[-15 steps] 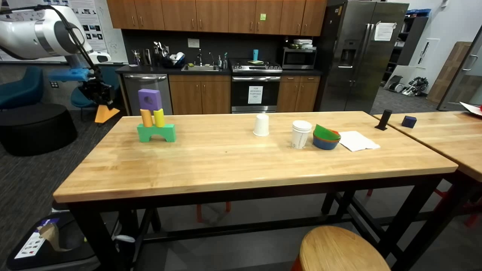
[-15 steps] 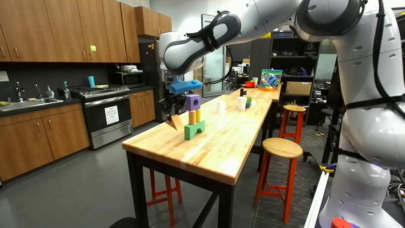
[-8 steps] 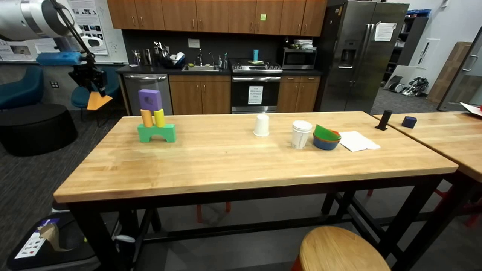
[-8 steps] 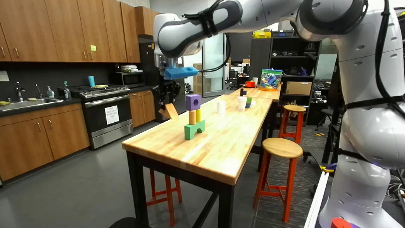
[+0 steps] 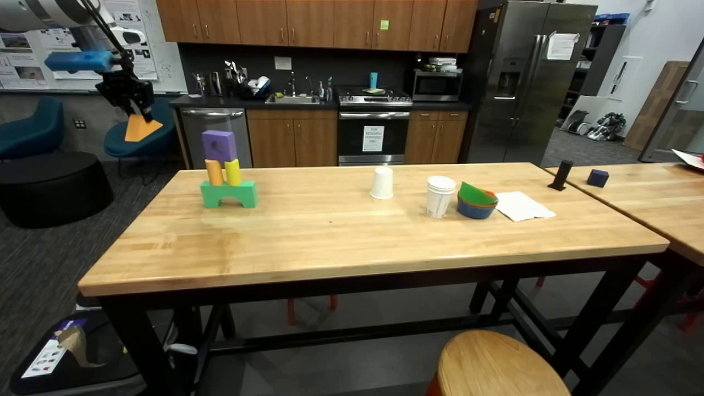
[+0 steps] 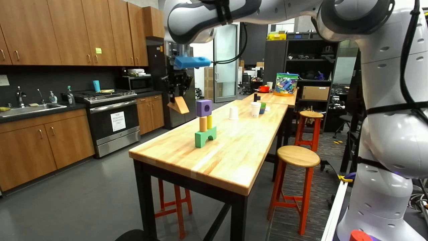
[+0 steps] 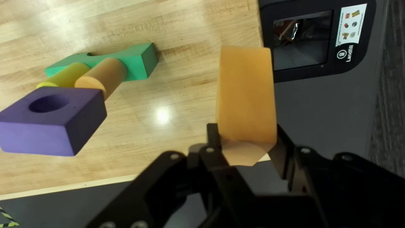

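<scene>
An orange wedge-shaped block [image 7: 246, 95] is pinched between the fingers of my gripper [image 7: 246, 134], which is shut on it. In both exterior views the wedge [image 5: 142, 130] hangs in the air beside a stack of blocks, apart from it. The stack has a green arch [image 6: 200, 139] at the bottom. An orange cylinder [image 5: 214, 172] and a yellow cylinder [image 5: 233, 172] stand upright on the arch. A purple block with a round hole [image 7: 34, 137] lies across both cylinders. In the wrist view this stack is left of the held wedge.
The stack stands near one end of a wooden table [image 5: 330, 236]. Farther along are an upturned white cup [image 5: 381, 182], stacked white cups [image 5: 438, 198], nested bowls [image 5: 476, 210] and white paper [image 5: 522, 205]. A dark bin [image 7: 322, 104] shows past the table edge.
My gripper has risen with the orange wedge in it and has shifted slightly to the left in both exterior views. The block stack has stayed put.
</scene>
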